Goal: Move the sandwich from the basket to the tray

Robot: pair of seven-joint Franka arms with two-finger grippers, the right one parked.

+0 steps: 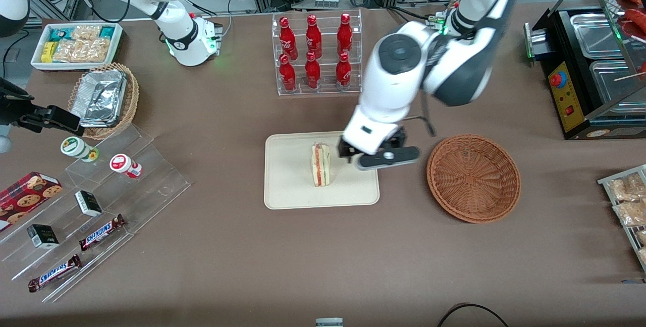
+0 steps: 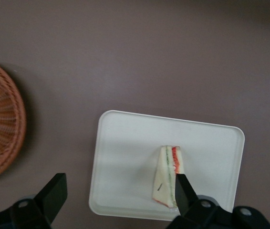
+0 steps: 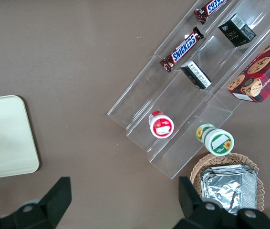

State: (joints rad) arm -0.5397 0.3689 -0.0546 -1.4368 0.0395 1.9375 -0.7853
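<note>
Sandwich: a small triangular wedge of pale bread with red and green filling layers (image 1: 320, 164) stands on edge on the flat cream-beige rectangular tray (image 1: 287, 185), near its middle, free of any grip.

Tray: on the brown tabletop (image 1: 242, 256), nearer the front camera than the clear acrylic rack of red bottles (image 1: 317, 54).

Basket: the round reddish-brown woven wicker bowl (image 1: 473, 177) sits beside the tray, toward the working arm's end, with nothing visible inside it.

Gripper: the left arm's black two-finger gripper (image 2: 120, 195) hangs above the tray's basket-side edge, fingers spread wide and holding nothing; in the wrist view one fingertip (image 2: 182, 188) overlaps the sandwich's edge, but does not touch it.
</note>
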